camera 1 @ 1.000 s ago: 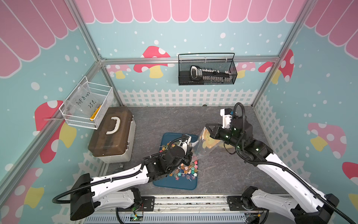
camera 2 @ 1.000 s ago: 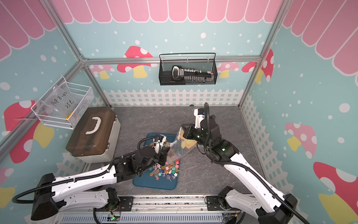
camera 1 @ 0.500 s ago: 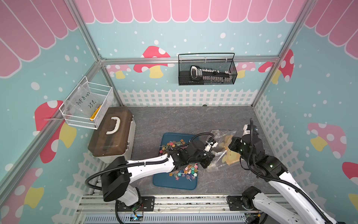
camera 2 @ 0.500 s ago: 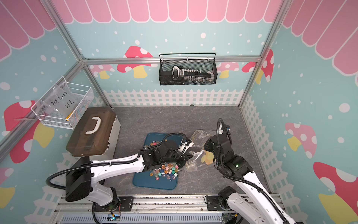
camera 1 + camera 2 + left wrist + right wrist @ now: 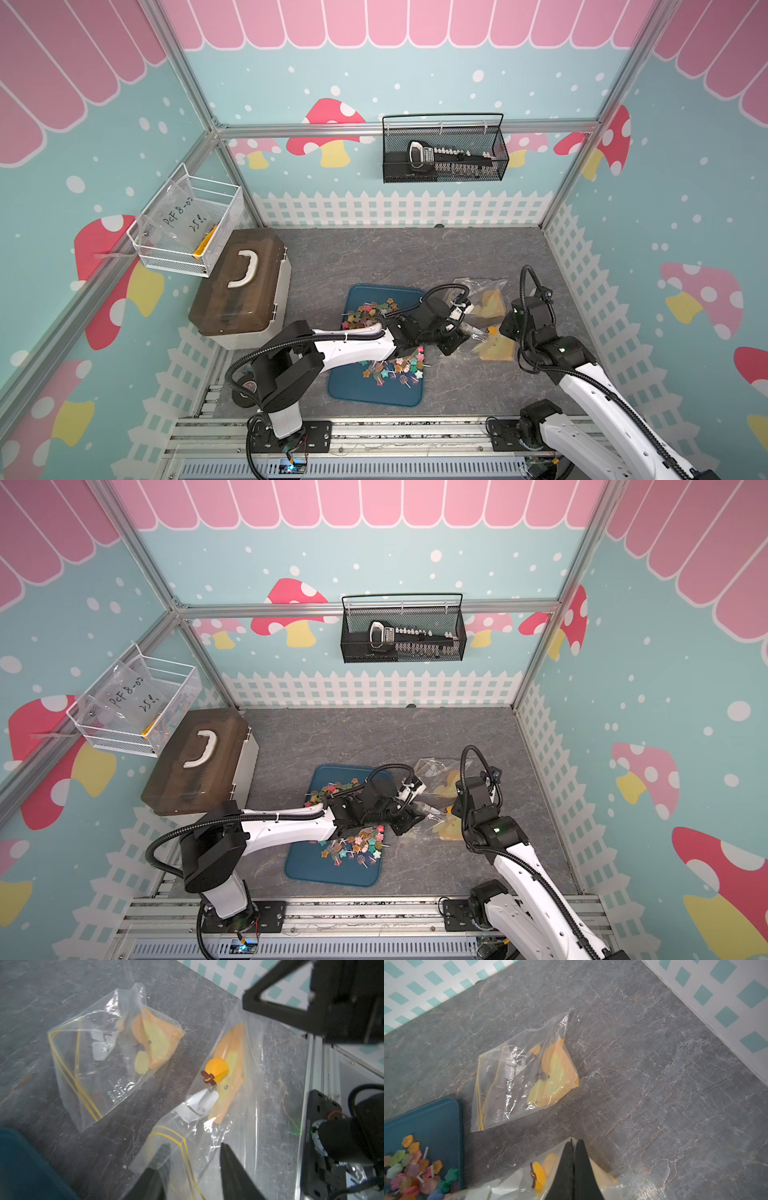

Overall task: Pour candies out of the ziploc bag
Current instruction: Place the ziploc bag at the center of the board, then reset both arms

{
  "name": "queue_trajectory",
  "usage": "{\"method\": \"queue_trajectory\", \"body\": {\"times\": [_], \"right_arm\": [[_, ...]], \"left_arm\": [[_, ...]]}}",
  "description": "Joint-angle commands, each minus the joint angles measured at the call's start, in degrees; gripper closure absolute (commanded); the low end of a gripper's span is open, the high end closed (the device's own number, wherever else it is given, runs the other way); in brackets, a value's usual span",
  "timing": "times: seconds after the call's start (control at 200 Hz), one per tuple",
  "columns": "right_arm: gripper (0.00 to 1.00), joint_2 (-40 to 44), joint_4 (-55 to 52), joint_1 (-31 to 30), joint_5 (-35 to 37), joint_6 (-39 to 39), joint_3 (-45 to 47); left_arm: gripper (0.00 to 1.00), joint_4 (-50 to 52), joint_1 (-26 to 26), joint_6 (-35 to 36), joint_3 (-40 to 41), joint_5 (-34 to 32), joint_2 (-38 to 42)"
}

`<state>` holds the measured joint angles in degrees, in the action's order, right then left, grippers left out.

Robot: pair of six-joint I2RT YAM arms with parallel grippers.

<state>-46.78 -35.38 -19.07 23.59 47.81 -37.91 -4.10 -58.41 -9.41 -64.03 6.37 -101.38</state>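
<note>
The candies (image 5: pixel 390 368) lie in colourful heaps on the blue tray (image 5: pixel 374 395), also seen in a top view (image 5: pixel 353 845). A clear ziploc bag (image 5: pixel 259 1084) with a yellow zip line is held crumpled above the floor right of the tray. It holds an orange card and a round orange piece. My right gripper (image 5: pixel 573 1147) is shut on a corner of this bag. My left gripper (image 5: pixel 193 1146) is open at the bag's mouth. One finger (image 5: pixel 164 1153) shows through the plastic and the other finger (image 5: pixel 228 1159) lies on top.
A second clear bag (image 5: pixel 519 1076) with orange and yellow pieces lies flat on the floor farther back. A brown toolbox (image 5: pixel 241 286) stands at the left. A white wire basket (image 5: pixel 187 228) and a black mesh basket (image 5: pixel 444 153) hang on the walls.
The bag was held up and tipped over the tray; now it is held lower, above the floor to the right of it. My left gripper has gone from shut to open.
</note>
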Motion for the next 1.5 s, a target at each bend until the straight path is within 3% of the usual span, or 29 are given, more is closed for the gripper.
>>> {"method": "queue_trajectory", "body": {"times": [0.0, 0.01, 0.025, 0.155, 0.255, 0.56, 0.645, 0.736, 0.861, 0.976, 1.066, 1.141, 1.221, 1.276, 1.381, 1.431, 1.491], "right_arm": [[0.94, -0.39, 2.4, 0.74, 1.63, -1.03, 0.41], [0.92, -0.36, 2.5, 0.78, 1.65, -1.16, 0.32], [0.89, -0.33, 2.69, 0.86, 1.7, -1.33, 0.23], [0.62, -1.65, 3.37, 1.88, 1.69, -2.94, -1.65], [0.53, -3.66, 3.7, 2.47, 1.48, -3.9, -3.85], [0.48, -6.14, 8.4, 3.67, -0.03, -6.63, -9.55], [0.48, -6.85, 10.59, 4.36, -1.22, -9.29, -11.0], [0.46, -8.29, 15.92, 5.95, -5.1, -14.8, -11.85], [0.38, -11.4, 25.26, 8.44, -7.23, -24.04, -10.93], [0.26, -12.36, 39.04, 9.47, -7.43, -37.2, -4.05], [0.21, -12.56, 54.88, 10.4, -7.34, -45.52, 5.84], [0.21, -14.32, 65.13, 12.53, -7.79, -47.46, 12.36], [0.2, -18.18, 66.6, 14.34, -6.85, -47.26, 14.61], [0.2, -21.33, 69.12, 14.93, -6.23, -46.83, 16.15], [0.2, -27.6, 74.69, 15.11, -4.38, -46.75, 17.58], [0.2, -29.78, 76.24, 15.25, -3.85, -47.05, 17.05], [0.2, -30.64, 76.48, 15.69, -5.42, -46.79, 16.46]], "left_arm": [[0.22, -2.48, 1.91, 0.11, -0.94, -4.88, 0.6], [0.08, -2.58, 2.03, 0.32, -0.97, -5.29, 0.89], [0.01, -2.53, 2.22, 0.69, -0.97, -5.76, 1.38], [0.01, -2.64, 3.93, 3.94, 0.04, -11.71, 6.63], [0.0, -1.96, 4.9, 7.39, 0.9, -15.45, 11.16], [0.01, 0.41, 8.77, 13.54, 6.23, -24.26, 27.38], [0.01, 0.04, 10.6, 15.06, 9.21, -31.22, 32.75], [0.01, -2.91, 16.2, 13.22, 15.04, -36.24, 38.87], [0.01, -4.25, 32.54, 3.64, 22.22, -32.76, 44.17], [0.01, -7.1, 47.02, -4.29, 27.11, -28.82, 42.16], [0.01, -13.82, 52.41, -4.58, 31.21, -27.2, 36.81], [0.01, -18.22, 53.31, -2.89, 33.61, -26.08, 32.54], [0.0, -21.42, 53.53, -0.75, 34.76, -25.0, 28.05], [0.01, -17.52, 53.83, 0.54, 32.82, -23.48, 25.65], [0.01, -25.49, 54.15, 3.9, 35.25, -22.56, 20.72], [0.01, -22.34, 54.37, 3.72, 33.66, -21.79, 20.34], [0.01, -25.96, 54.39, 5.62, 34.28, -19.14, 19.47]]}}
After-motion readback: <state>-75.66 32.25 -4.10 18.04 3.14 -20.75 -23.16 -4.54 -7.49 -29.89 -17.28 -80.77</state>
